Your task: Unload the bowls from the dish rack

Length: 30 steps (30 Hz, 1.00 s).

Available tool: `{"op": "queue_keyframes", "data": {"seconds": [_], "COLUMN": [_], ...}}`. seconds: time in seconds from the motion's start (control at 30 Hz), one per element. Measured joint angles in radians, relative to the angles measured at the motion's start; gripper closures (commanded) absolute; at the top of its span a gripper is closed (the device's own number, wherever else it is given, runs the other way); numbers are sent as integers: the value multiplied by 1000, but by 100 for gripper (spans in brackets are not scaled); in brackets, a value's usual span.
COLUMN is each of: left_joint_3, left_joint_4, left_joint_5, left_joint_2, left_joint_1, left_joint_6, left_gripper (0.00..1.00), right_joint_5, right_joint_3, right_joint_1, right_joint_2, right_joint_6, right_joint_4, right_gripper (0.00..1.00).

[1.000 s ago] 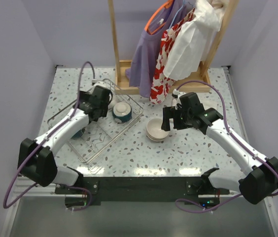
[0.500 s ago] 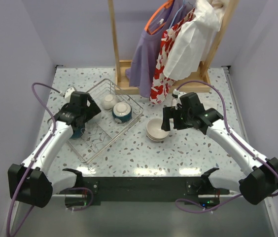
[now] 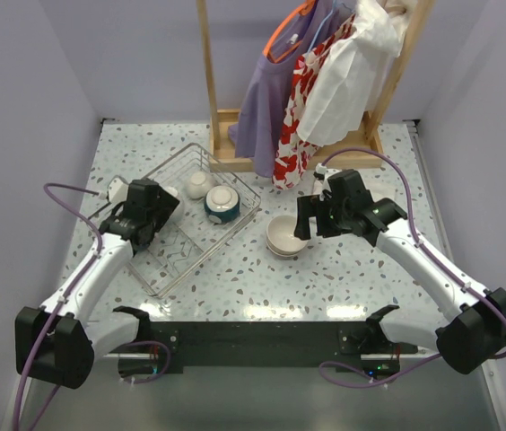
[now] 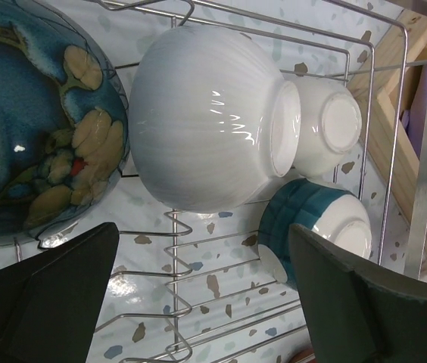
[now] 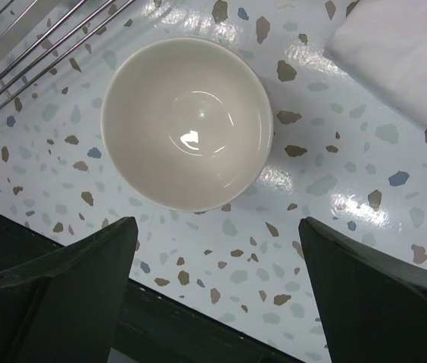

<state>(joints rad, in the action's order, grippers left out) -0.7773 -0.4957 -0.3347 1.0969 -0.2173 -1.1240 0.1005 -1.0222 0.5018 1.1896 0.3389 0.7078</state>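
Hovering over the left half of the dish rack (image 3: 181, 244), the left gripper (image 4: 202, 234) has its fingers spread wide with nothing between them. Ahead of it, four bowls lie on the rack's zigzag wire dividers. A dark blue patterned bowl (image 4: 32, 128) sits at the rack's left end, with a ribbed, glossy large white bowl (image 4: 198, 113) on its side next to it. A smaller white bowl (image 4: 327, 132) and a teal-banded bowl (image 4: 312, 227) lie toward the rack's far-right raised side. The large white bowl's foot overlaps the smaller white bowl in the wrist view.

Just outside the rack's right corner, across a strip of speckled table (image 3: 235, 278), a smooth beige bowl (image 5: 187, 121) stands upright. From above it appears to be nested in another bowl. The right gripper (image 5: 219, 223) hangs over it, released, with the bowl ahead of its fingers. Behind the rack stands a wooden clothes stand (image 3: 226, 135), its base just beside the rack's far corner.

Compared with a second ago, the left gripper has turned over the rack's left half. This leaves the smaller white bowl in plain view from above. The right arm and the beige bowl have hardly shifted.
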Motion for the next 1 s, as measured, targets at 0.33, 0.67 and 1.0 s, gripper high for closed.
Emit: {"op": "queue_keyframes", "data": {"seconds": [0.33, 0.67, 1.0], "left_joint_3": [71, 143, 168], "left_joint_4": [137, 278, 352], "left_joint_5": [-55, -69, -66], "left_joint_2": [3, 10, 40], "left_joint_1": [0, 0, 0], "left_joint_6": [-46, -71, -100], "left_gripper": [0, 0, 0], "right_joint_5": [0, -4, -4], "right_joint_3": [2, 2, 2], "right_joint_1": [0, 0, 0], "right_joint_2": [0, -2, -3], "right_joint_6": [-2, -19, -31], "right_joint_4": [-1, -1, -1], "right_gripper": [7, 7, 7]}}
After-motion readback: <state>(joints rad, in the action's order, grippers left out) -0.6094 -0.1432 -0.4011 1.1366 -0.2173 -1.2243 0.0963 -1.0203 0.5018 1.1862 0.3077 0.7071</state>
